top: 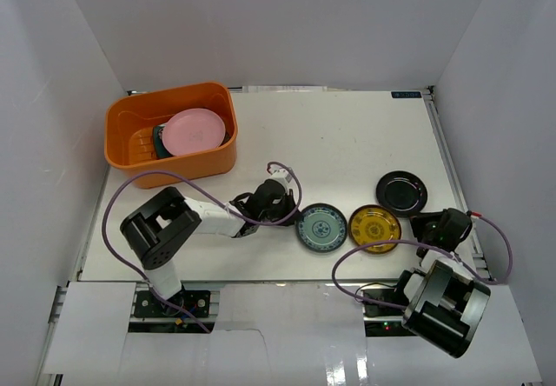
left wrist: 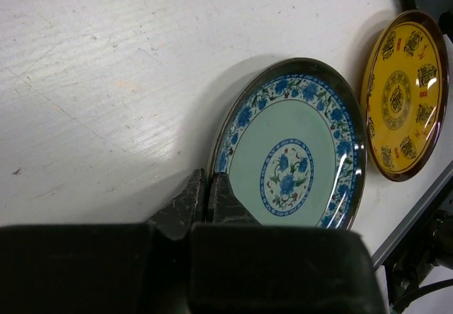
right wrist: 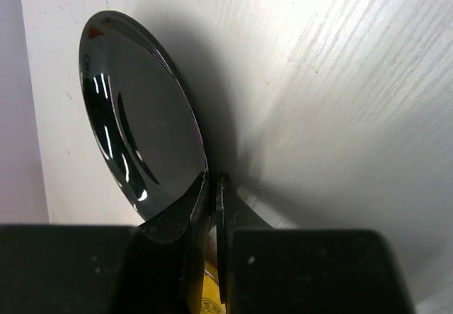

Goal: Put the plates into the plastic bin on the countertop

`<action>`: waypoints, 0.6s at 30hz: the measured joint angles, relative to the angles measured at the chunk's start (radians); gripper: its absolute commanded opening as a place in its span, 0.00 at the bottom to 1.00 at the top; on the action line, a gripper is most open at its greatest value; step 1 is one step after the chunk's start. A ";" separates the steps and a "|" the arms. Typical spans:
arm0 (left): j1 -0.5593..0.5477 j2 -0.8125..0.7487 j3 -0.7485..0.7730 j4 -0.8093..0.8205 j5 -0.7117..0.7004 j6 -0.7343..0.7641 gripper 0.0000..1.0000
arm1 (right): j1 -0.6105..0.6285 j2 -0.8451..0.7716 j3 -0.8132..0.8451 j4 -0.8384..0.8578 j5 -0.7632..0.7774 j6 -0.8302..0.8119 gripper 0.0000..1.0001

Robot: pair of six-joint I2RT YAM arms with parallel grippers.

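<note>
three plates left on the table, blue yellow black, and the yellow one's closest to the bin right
No: the blue plate is closest to the bin, then the yellow plate, then the black plate. The top view shows it.

Plain white walls (top: pixel 287 21), metal rail (top: pixel 452 169) at right edge, small label (top: pixel 406 94) far side

The orange bin (top: pixel 174 164) at ten o'clock on the white countertop (top: pixel 347 134) showed a pink plate (top: pixel 193 130) over a teal dish (top: pixel 159 140), while toward four o'clock sat a pale-green plate (top: pixel 321 228) with blue flowers, a yellow plate (top: pixel 374 228) with dark emblems and a black plate (top: pixel 401 192).
</note>
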 measured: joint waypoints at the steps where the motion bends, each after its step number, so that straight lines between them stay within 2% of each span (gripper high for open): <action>1: 0.000 -0.003 0.002 -0.002 0.000 -0.002 0.00 | 0.000 -0.006 0.000 0.000 -0.005 0.000 0.08; 6: 0.019 -0.092 0.008 -0.105 -0.026 0.022 0.00 | 0.000 -0.133 0.003 -0.020 -0.034 0.004 0.08; 10: 0.091 -0.233 0.022 -0.242 -0.043 0.058 0.00 | 0.000 -0.226 0.061 -0.042 -0.069 0.017 0.08; 14: 0.213 -0.379 0.137 -0.376 -0.039 0.095 0.00 | 0.002 -0.237 0.161 -0.033 -0.146 0.041 0.08; 18: 0.429 -0.443 0.363 -0.463 0.013 0.129 0.00 | 0.061 -0.219 0.256 -0.035 -0.210 0.052 0.08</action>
